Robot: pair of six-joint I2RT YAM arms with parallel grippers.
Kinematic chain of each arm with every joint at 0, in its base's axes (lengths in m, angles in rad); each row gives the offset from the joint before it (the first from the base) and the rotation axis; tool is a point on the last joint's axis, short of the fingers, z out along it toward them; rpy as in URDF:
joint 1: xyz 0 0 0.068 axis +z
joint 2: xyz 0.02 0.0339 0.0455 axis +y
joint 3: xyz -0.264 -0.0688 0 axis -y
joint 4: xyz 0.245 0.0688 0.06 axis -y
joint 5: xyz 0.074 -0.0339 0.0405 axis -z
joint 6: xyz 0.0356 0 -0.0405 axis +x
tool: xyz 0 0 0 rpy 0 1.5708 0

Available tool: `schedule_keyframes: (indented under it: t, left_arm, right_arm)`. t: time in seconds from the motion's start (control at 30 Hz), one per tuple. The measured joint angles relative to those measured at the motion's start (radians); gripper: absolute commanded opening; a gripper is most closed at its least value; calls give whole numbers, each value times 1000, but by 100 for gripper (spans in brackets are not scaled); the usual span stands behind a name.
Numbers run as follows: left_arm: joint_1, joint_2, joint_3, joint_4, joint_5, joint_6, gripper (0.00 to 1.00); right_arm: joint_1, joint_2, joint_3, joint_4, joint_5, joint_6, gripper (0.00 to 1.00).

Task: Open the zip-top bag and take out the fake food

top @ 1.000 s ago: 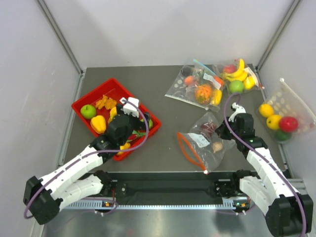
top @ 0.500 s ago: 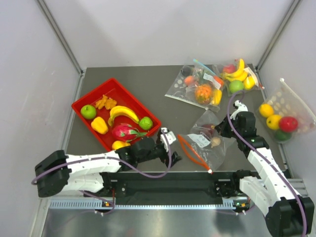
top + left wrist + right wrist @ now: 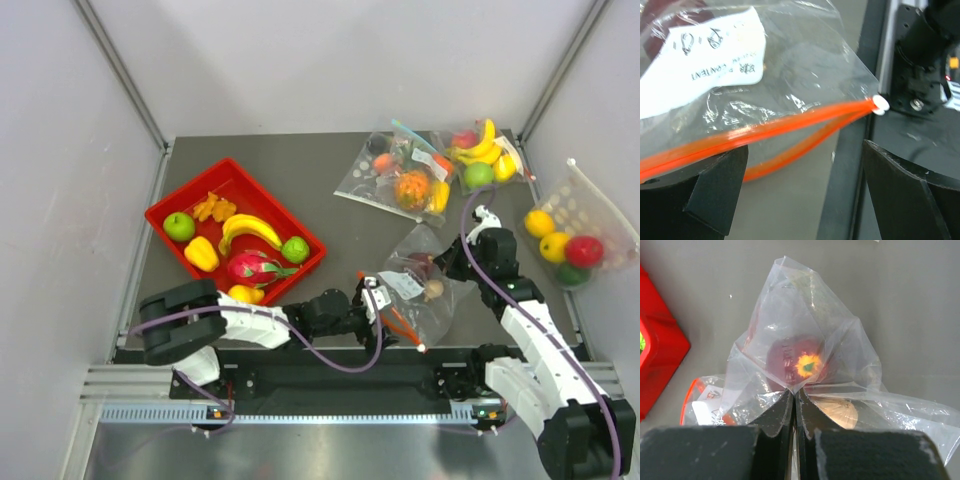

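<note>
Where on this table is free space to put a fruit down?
Bare table lies between the red tray and the far fruit bags, up to the back edge. The right side is crowded with bags; the left gripper and zip-top bag fill the near middle.

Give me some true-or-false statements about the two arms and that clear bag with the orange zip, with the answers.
1. The right gripper pinches the zip-top bag by its plastic. True.
2. The left gripper is clamped shut on the orange zip strip. False: its fingers stand open, with the strip running across in front of them.
3. The bag is empty. False: a dark red fruit and a beige piece lie inside.
4. A banana lies in the red tray. True.
</note>
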Motion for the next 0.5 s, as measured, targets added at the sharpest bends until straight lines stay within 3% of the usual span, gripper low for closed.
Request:
schedule_keyframes:
  t: [0.5]
  left_arm:
    - [-2,272,90,297,-193,28,99]
  right_arm:
    - [0,-50,-64,-21,-17,3,0]
